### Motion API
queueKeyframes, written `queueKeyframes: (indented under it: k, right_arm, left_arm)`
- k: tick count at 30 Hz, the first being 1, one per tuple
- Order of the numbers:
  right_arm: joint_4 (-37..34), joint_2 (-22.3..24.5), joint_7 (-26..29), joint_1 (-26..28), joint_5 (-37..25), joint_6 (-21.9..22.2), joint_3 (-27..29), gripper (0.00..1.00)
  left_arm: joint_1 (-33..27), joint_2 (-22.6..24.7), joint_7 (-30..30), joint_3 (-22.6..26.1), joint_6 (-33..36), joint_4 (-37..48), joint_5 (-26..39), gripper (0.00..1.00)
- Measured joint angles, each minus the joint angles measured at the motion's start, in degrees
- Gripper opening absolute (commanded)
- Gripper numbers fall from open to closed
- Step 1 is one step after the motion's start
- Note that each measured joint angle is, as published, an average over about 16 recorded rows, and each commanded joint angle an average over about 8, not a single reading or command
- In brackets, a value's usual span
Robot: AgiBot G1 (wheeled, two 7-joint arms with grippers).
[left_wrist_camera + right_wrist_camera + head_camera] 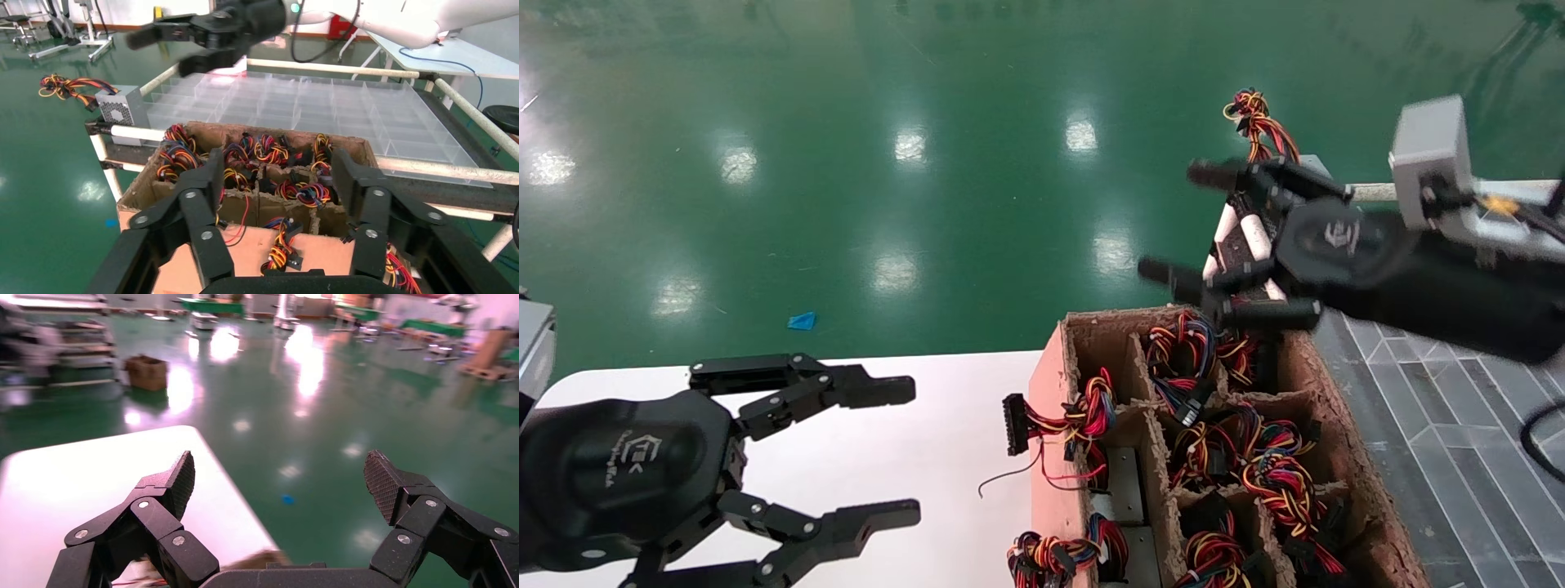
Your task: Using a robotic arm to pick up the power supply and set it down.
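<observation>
I have two end effectors. My right end effector (1214, 237) is up in the air past the far end of the cardboard box (1050, 384), near the white rail (330, 67), and its fingers are spread wide with nothing in them. My left end effector (878, 453) hangs over the white tabletop (944, 441), just beside the box, and its fingers are about half open, also holding nothing.

I can see one power supply (120, 105) sitting out by itself. It is a small silver-grey metal box with lots of little holes on the face I can see. It rests at the corner of the clear divider tray (318, 104), past the far end of the cardboard box and just by my right end effector. One bunch of red, yellow and black wires (64, 87) comes out of one end. That end points away from the tray, out over the green floor (846, 163), and the long side of the box runs the same way.

The cardboard box has many little rooms. They are stuffed with more coloured wire bunches, too tangled for me to count.
</observation>
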Motion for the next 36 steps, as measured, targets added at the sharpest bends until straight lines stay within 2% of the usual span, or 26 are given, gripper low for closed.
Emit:
queueKeyframes:
  k: [12,18,25,36]
  right_arm:
    - [13.8,5.1,6.2,-10.6,7.3,-7.2,2.8,1.0]
    - [18.3,6.8,8.1,-14.1,9.7,-9.6,3.7,1.0]
    - [19.9,7.5,8.7,-15.3,10.6,-10.4,4.1,1.0]
    - [18.8,7.1,8.4,-14.5,10.0,-9.8,3.9,1.0]
  left_arm:
    - [0.0,0.0,0.0,0.0,0.0,0.0,0.0,1.0]
    - [0.0,0.0,0.0,0.0,0.0,0.0,0.0,1.0]
    - [0.0,0.0,0.0,0.0,0.0,0.0,0.0,1.0]
    - [0.0,0.0,0.0,0.0,0.0,0.0,0.0,1.0]
